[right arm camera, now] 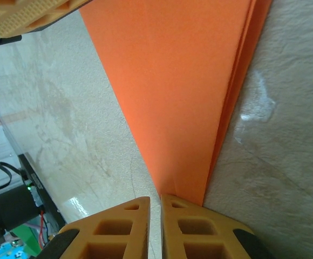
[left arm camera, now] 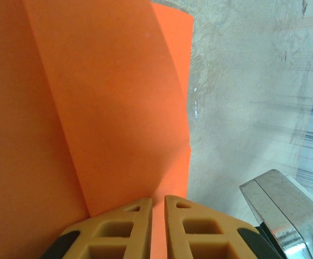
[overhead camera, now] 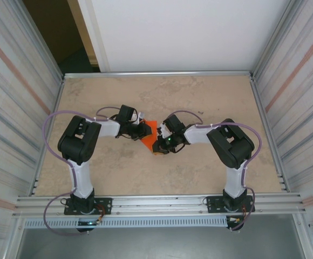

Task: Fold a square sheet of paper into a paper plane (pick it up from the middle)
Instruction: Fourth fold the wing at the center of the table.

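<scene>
The orange sheet of paper point(overhead camera: 149, 137) lies folded on the table between my two grippers. In the left wrist view the paper point(left arm camera: 108, 97) shows overlapping creased layers. My left gripper point(left arm camera: 157, 200) is slightly open, with its tips down on the paper near its edge. In the right wrist view the paper point(right arm camera: 183, 81) tapers to a point, its stacked edges on the right. My right gripper point(right arm camera: 155, 199) is slightly open and its right fingertip point(right arm camera: 181, 208) sits on that point. From above, the left gripper point(overhead camera: 144, 131) and right gripper point(overhead camera: 159, 144) meet at the paper.
The beige table point(overhead camera: 199, 102) is ringed by a metal frame point(overhead camera: 156, 73) and ribbed side walls. The left gripper's yellow finger point(right arm camera: 27, 13) shows in the right wrist view's upper corner. A grey metal part point(left arm camera: 280, 210) is close to the paper.
</scene>
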`<state>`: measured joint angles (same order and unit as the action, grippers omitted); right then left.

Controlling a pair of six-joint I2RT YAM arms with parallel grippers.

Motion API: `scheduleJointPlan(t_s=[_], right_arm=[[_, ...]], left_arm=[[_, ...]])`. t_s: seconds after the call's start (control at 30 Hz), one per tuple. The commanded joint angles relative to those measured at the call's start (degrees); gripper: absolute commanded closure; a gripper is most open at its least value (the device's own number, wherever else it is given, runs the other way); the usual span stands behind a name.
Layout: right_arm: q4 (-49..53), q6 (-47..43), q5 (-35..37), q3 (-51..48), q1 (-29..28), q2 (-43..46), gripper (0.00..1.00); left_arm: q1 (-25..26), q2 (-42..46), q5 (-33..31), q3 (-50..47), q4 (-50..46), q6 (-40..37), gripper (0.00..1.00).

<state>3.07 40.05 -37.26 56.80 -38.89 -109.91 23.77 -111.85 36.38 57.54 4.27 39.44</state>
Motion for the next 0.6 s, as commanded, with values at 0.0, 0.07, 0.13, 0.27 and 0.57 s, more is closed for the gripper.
scheduleJointPlan(t_s=[0.0,0.07,0.13,0.27,0.57], right_arm=[[2.36,-0.64,1.92,-0.45,0.39,2.74,0.87],[0.54,-0.03,2.73,-1.63,1.63,8.38,0.87],[0.36,0.23,4.85,-2.02,2.90,12.07,0.86],[1.44,-0.13,8.72,-1.74,3.76,12.93,0.86],[7.27,-2.34,10.52,6.75,-1.83,3.62,0.91]], left_arm=[[0.05,-3.64,-6.44,-2.45,-8.81,-0.24,0.85],[0.05,-3.55,-6.59,-2.44,-9.01,-0.24,0.85],[0.00,-3.54,-6.52,-2.30,-9.17,-0.21,0.85],[0.05,-3.77,-6.59,-1.90,-9.24,-0.06,0.85],[0.04,-3.67,-6.41,-1.97,-9.28,0.09,0.85]])
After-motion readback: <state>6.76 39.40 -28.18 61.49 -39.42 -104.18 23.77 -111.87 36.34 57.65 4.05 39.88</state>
